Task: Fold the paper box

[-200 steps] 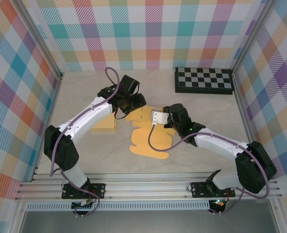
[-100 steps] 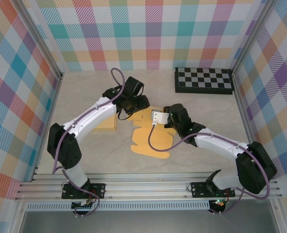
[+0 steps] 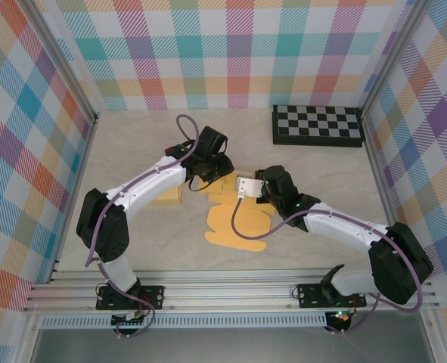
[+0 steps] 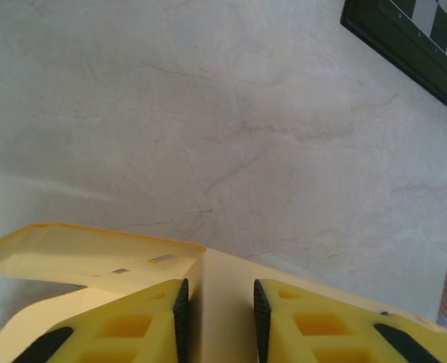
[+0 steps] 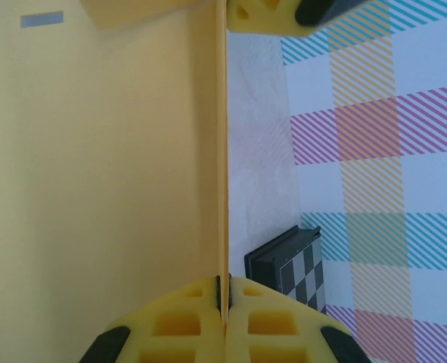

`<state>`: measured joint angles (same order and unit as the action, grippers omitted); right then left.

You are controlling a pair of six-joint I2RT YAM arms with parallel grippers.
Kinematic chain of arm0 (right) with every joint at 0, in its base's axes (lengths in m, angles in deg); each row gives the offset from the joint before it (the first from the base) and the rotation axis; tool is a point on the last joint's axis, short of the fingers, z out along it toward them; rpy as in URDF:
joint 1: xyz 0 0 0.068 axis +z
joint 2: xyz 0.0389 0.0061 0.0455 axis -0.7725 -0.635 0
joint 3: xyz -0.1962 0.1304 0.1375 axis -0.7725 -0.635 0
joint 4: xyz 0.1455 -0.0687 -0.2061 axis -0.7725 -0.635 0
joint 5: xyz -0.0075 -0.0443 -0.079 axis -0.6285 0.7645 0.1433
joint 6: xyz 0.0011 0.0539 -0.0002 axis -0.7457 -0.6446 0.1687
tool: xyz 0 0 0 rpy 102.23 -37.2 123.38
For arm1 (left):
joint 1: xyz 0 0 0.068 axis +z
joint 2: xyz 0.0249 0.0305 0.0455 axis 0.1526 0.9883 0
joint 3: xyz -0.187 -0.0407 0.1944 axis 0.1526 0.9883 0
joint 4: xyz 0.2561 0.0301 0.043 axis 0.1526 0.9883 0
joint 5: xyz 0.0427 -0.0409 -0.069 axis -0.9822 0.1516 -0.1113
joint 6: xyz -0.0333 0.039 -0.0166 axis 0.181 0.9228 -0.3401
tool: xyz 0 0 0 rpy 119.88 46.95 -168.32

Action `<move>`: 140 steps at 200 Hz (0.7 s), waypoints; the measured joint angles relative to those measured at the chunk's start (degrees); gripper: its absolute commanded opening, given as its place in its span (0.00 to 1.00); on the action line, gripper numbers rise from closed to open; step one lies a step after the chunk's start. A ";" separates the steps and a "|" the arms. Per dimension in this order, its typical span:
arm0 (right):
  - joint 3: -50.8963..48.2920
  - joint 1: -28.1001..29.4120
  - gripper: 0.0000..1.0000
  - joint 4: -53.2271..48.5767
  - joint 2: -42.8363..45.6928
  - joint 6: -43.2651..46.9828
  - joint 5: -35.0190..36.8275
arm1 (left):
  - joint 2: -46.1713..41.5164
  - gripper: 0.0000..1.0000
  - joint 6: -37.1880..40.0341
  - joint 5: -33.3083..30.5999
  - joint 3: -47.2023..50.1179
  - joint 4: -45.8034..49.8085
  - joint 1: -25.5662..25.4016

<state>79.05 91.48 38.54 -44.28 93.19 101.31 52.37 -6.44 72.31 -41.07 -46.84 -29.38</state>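
- Yellow card here: the paper box (image 3: 234, 218) lies mid-surface, between the two arms. Its near part is flat and its far panels are lifted.
- The right tool (image 5: 225, 291) is clamped tight on the edge of an upright panel, pads pressed together with the sheet between them. My read is that it's there to hold that wall standing as an anchor.
- From above, the right tool (image 3: 243, 184) sits at the box's far right corner.
- The left tool (image 4: 217, 302) is just across, at the far left flap. Its fingers are a narrow gap apart with card showing between them, and they don't look clamped. It seems lined up to take or push that flap.
- From above, the left tool (image 3: 210, 171) hangs over the far left corner, close to its partner.
- The surface (image 3: 132, 144) is pale and stone-like. A checkerboard (image 3: 318, 125) lies far right, well apart from the box.
- Bright plaid walls (image 3: 238, 53) close in on three sides.
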 measured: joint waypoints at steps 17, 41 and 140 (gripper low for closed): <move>-0.79 0.66 0.00 0.09 -0.02 -0.09 1.09 | 0.00 0.03 -1.73 -0.26 0.35 -0.50 -0.11; -1.55 1.66 0.00 1.86 -0.68 -0.04 2.80 | 0.00 0.00 -2.58 -1.53 0.39 -0.22 -0.35; 0.22 2.71 0.31 -4.74 1.88 -7.65 -7.13 | -0.55 0.00 0.52 -8.02 4.57 0.00 -0.87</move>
<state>79.27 94.19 33.80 -42.40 85.54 94.19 51.83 -5.91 64.29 -36.50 -46.84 -30.25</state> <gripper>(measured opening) 0.318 0.061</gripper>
